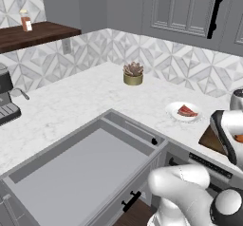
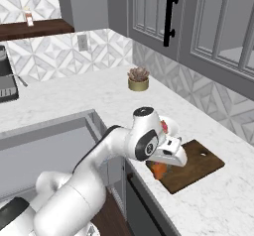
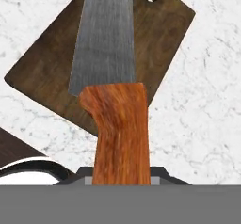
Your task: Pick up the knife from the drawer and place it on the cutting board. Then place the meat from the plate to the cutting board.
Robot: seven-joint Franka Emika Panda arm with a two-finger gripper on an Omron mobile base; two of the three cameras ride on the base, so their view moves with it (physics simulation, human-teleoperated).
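My gripper (image 2: 164,166) is shut on the orange handle of the knife (image 3: 120,129) and holds it just above the near end of the dark brown cutting board (image 2: 198,163). In the hand view the grey blade points out over the cutting board (image 3: 164,30), and my fingertips show on either side of the handle. The white plate (image 1: 184,112) lies to the left of the board with the red meat (image 1: 187,111) on it. My arm partly covers the plate (image 2: 172,126) in the right base view. The grey drawer (image 1: 85,173) stands pulled open, its flat floor bare.
A potted succulent (image 1: 133,73) stands by the tiled back wall. A coffee machine (image 1: 6,101) sits at the counter's far left. A wooden shelf (image 1: 33,34) carries a small bottle. Wall cabinets (image 2: 168,12) hang above the counter.
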